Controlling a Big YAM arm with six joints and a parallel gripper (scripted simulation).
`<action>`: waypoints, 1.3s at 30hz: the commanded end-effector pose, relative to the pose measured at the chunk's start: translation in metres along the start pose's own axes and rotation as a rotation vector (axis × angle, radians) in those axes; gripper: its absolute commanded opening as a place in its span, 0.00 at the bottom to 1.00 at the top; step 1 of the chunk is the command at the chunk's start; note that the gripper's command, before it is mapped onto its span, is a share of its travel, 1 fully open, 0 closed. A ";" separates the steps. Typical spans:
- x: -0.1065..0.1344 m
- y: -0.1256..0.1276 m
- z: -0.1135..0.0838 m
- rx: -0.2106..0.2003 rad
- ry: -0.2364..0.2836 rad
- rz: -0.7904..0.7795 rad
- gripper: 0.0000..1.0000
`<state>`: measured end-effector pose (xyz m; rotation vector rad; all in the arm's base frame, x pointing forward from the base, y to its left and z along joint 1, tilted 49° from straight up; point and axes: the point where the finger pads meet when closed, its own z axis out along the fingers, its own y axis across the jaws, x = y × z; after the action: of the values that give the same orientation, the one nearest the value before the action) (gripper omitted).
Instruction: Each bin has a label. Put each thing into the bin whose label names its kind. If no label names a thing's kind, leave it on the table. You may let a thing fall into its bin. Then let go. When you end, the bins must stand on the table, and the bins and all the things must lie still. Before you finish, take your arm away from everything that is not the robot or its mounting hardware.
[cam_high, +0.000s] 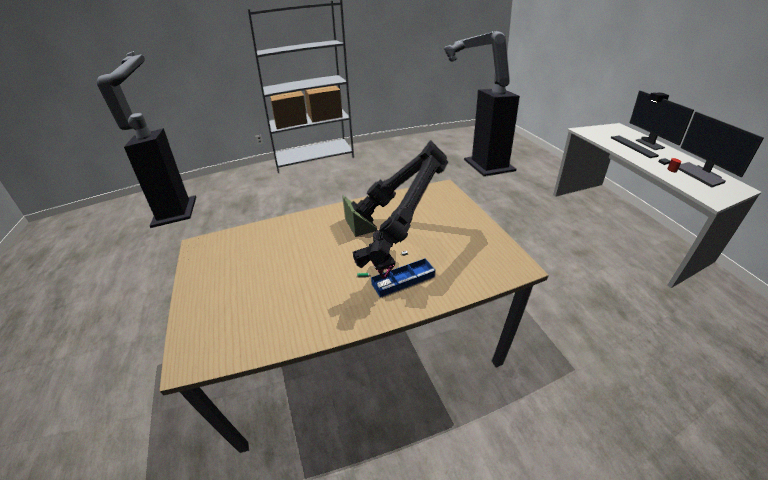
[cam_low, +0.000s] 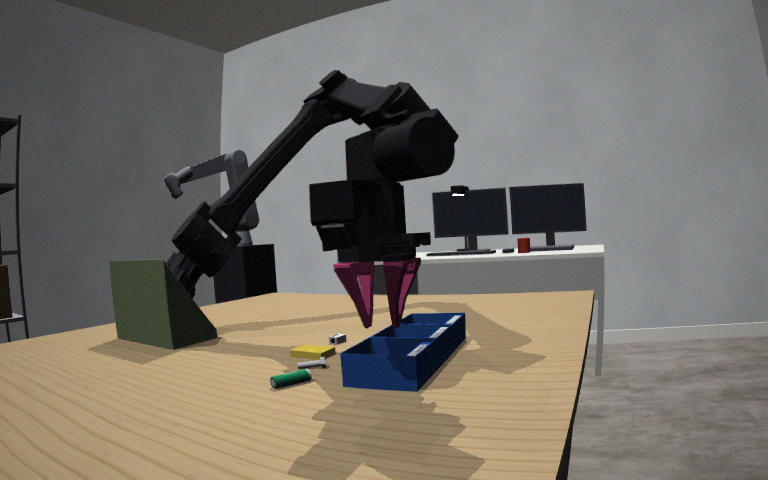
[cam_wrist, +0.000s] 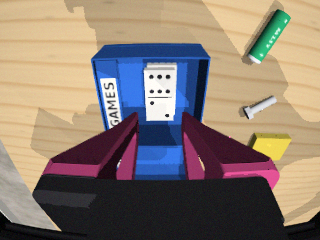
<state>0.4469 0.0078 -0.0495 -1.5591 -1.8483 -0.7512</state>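
Observation:
My gripper (cam_high: 386, 273) (cam_low: 381, 326) (cam_wrist: 160, 119) is partly open and empty, above the blue bin row (cam_low: 376, 371) (cam_wrist: 150, 51). The row has three compartments. The label GAMES (cam_wrist: 108, 97) is on the end one; the other labels are unreadable. A white domino (cam_wrist: 160, 86) lies in the GAMES bin, with another white edge behind it. On the table beside the row are a green battery (cam_high: 363, 274) (cam_low: 290, 378) (cam_wrist: 270, 37), a grey bolt (cam_low: 310, 363) (cam_wrist: 261, 107), a yellow block (cam_low: 312, 351) (cam_wrist: 270, 145) and a small grey-white piece (cam_high: 404, 253) (cam_low: 337, 339).
A green wedge-shaped stand (cam_high: 356, 220) (cam_low: 141, 302) is at the arm's base on the table (cam_high: 254, 305). The bin row stands near a long table edge. The desk with monitors, the shelf and two other arms stand away from the table.

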 end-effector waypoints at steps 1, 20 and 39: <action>0.012 0.013 -0.014 -0.018 -0.015 -0.033 0.31; 0.013 0.008 -0.011 -0.011 -0.010 -0.019 0.31; 0.014 0.007 -0.011 -0.010 -0.010 -0.015 0.31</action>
<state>0.4468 0.0087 -0.0487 -1.5571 -1.8504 -0.7516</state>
